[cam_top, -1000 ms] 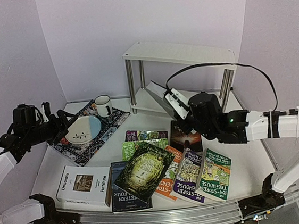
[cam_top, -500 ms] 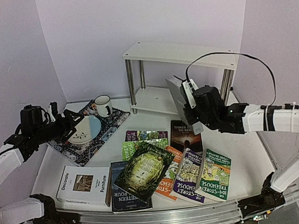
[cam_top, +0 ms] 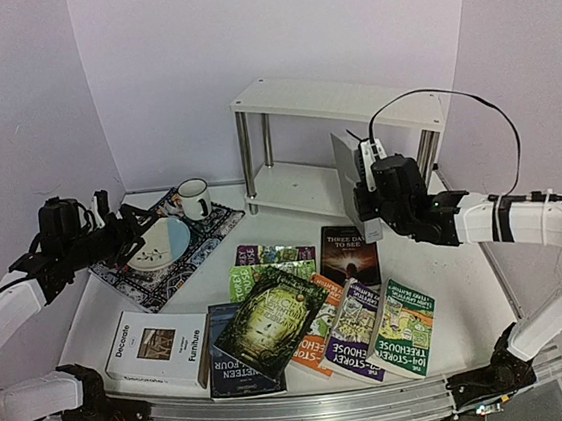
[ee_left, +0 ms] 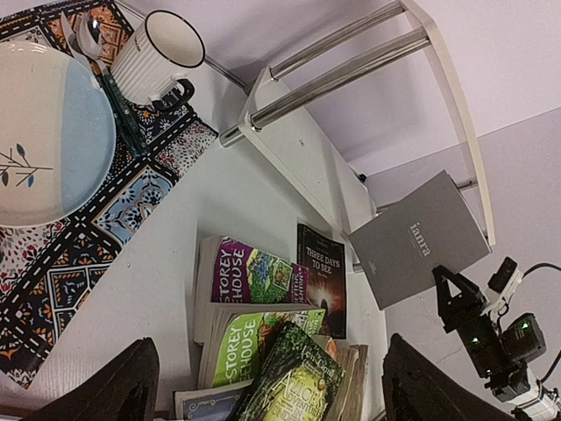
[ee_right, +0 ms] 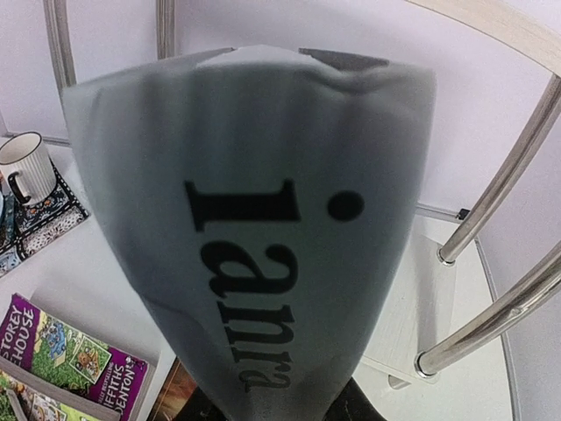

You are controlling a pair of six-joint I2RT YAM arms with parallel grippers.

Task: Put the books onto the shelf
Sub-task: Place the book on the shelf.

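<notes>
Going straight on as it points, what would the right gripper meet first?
Way looks free: the right gripper, holding the grey book, points between the boards of the shelf; depth beyond unclear.

grey book (ee_left: 419,239), white shelf (cam_top: 335,99) — multicoloured patterned placemat (ee_left: 149,189)

Grey book (cam_top: 346,175) up on edge, just before the white shelf (cam_top: 335,97); other books (cam_top: 302,314) lie flat, overlapping.

Top view: my right claw (cam_top: 363,200) has the flat grey hardcover book (cam_top: 346,168) upright at centre right, just in front of the white two-tier shelf with metal legs (cam_top: 335,97). The spread of colourful paperbacks (cam_top: 317,312) lies lower centre. At the left, the dark patterned placemat (cam_top: 210,228) carries the round ceramic plate (cam_top: 157,244) and the white ribbed mug (cam_top: 194,197).
</notes>
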